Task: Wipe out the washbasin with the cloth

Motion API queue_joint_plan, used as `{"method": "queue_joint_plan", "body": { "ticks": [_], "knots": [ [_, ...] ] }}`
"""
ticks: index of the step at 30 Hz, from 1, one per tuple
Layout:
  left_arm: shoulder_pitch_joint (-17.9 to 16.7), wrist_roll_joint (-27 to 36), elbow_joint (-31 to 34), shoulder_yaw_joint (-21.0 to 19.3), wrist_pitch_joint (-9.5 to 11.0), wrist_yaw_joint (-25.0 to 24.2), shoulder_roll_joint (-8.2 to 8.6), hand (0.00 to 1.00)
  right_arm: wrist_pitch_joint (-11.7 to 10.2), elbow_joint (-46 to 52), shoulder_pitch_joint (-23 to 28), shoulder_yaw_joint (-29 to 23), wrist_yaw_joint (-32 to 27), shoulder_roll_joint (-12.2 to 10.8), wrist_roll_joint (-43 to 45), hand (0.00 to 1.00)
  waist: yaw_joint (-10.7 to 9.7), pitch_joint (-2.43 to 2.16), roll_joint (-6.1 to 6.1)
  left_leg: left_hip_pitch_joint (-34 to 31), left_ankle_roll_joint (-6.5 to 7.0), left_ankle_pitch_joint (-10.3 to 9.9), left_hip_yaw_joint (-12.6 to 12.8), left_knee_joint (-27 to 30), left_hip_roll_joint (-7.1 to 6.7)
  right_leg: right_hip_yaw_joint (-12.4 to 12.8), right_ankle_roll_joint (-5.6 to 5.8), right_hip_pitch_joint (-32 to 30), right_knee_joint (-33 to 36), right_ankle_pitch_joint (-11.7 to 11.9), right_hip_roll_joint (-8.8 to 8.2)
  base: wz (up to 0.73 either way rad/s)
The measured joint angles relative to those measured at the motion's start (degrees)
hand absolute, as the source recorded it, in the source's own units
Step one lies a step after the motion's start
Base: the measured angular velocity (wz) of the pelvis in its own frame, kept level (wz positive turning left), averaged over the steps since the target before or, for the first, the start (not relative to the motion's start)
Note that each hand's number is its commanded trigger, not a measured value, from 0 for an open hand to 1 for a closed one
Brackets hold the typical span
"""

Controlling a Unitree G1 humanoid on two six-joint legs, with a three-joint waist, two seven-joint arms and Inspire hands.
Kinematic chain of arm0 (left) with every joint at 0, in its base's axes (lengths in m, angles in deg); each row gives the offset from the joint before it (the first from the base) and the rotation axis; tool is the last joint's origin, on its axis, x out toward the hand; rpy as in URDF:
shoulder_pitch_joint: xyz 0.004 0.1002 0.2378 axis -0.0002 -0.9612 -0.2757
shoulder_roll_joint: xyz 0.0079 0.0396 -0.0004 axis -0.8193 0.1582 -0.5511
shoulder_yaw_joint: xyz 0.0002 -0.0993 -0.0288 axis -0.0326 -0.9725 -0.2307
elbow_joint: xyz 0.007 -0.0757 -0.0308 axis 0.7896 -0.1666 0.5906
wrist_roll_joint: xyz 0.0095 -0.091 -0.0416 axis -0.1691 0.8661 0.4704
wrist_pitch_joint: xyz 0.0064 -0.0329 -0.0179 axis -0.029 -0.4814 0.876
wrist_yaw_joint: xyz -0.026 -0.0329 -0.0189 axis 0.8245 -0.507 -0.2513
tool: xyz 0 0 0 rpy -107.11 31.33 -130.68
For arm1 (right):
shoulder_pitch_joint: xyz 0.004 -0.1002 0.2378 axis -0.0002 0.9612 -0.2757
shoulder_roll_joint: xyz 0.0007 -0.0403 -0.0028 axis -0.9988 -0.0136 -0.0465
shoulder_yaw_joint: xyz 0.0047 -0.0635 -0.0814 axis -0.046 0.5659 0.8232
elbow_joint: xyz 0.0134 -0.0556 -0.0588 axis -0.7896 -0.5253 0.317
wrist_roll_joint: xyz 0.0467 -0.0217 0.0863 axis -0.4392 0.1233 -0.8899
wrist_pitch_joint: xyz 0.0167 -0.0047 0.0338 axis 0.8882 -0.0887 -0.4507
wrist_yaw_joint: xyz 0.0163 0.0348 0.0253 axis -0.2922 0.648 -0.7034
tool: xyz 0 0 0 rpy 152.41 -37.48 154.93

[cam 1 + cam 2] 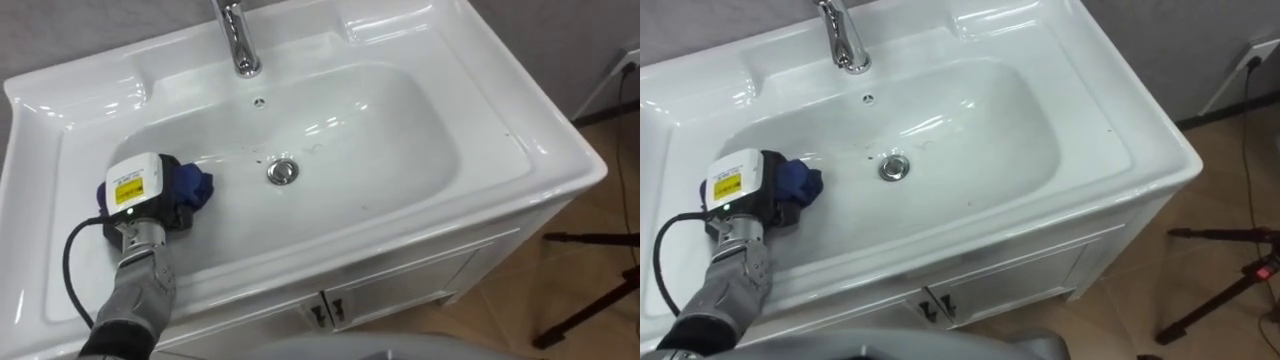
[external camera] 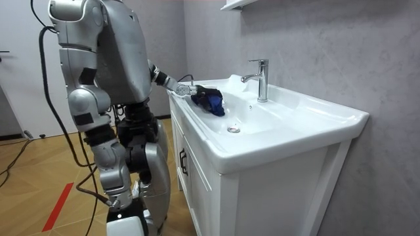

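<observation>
**Grey wall point(image 2: 315, 39) and white basin point(image 1: 400, 150): cloth held at the left slope**

Wooden floor point(image 1: 600, 290) is seen round a white cabinet point(image 1: 400, 290), on which the basin is set against the wall. Two small dark handles point(image 1: 328, 312) are seen side by side where the cabinet doors meet. A chrome tap point(image 1: 238, 40) is mounted upright at the middle of the back rim, and a small overflow hole is seen just below it. A round metal drain point(image 1: 283, 171) lies in the middle of the bowl.

The robot is seen in the room view standing upright at the front of the cabinet, with its left arm reached out over the rim. The left hand point(image 1: 135, 190) is placed inside the bowl at its left side, the back of the hand turned up. A dark blue cloth point(image 1: 195, 185) is bunched at the front of the hand, and the fingers are curled round it. The cloth is pressed against the left slope of the bowl, well apart from the tap and a little to the left of the drain. In the room view the cloth is seen bunched at the hand against the inner wall.

Dark stand legs point(image 1: 590, 240) are spread on the floor to the right of the cabinet. A red strip point(image 2: 59, 206) is marked on the floor behind the robot.
</observation>
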Motion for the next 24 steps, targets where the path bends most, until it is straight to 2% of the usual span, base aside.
{"method": "queue_joint_plan", "body": {
  "ticks": [13,16,19,20,24],
  "knots": [
    [0.3,2.9,6.9,-0.3,0.0,0.3,-0.47,1.00,-0.7,-1.8,-0.5,0.1,-0.2,-0.7,0.1,0.00,-0.4,0.14,-0.14,-2.0,0.00,0.0,-2.6,0.8,-0.19,-2.4,-0.04,-0.7,-0.1,-0.3,-0.40,0.09],
    [1.2,2.9,8.1,-0.5,-0.1,1.4,-1.06,1.00,-0.7,-1.6,-0.5,0.1,-0.2,-0.9,0.1,0.00,-0.2,0.25,0.73,-2.6,-0.01,0.0,-2.7,0.9,-0.26,-2.7,-0.04,-0.8,-0.2,-0.3,-0.51,0.05],
    [2.5,4.1,9.3,-0.5,-0.3,1.7,-2.54,1.00,-0.6,-1.5,-0.6,0.9,-0.1,-0.9,0.0,0.00,-0.2,-0.02,1.70,-2.6,-0.01,0.0,-2.7,0.9,-0.33,-2.7,-0.02,-0.8,-0.2,-0.3,-0.56,0.00],
    [2.6,5.0,10.3,-0.5,-0.3,2.0,-3.13,1.00,-0.7,-1.4,-0.8,1.2,0.0,-0.9,0.0,0.00,-0.2,-0.04,1.78,-2.6,0.00,0.0,-2.7,0.9,-0.36,-2.7,-0.01,-0.8,-0.1,-0.3,-0.59,0.00],
    [2.6,6.3,13.5,-1.4,-0.3,2.9,-3.36,1.00,-1.5,-1.5,-0.7,1.3,0.0,-0.8,-0.1,0.00,-0.1,-0.11,2.07,-2.5,0.00,0.0,-2.7,0.9,-0.54,-2.7,0.07,-0.6,-0.1,-0.3,-0.76,0.00]
  ]
}}
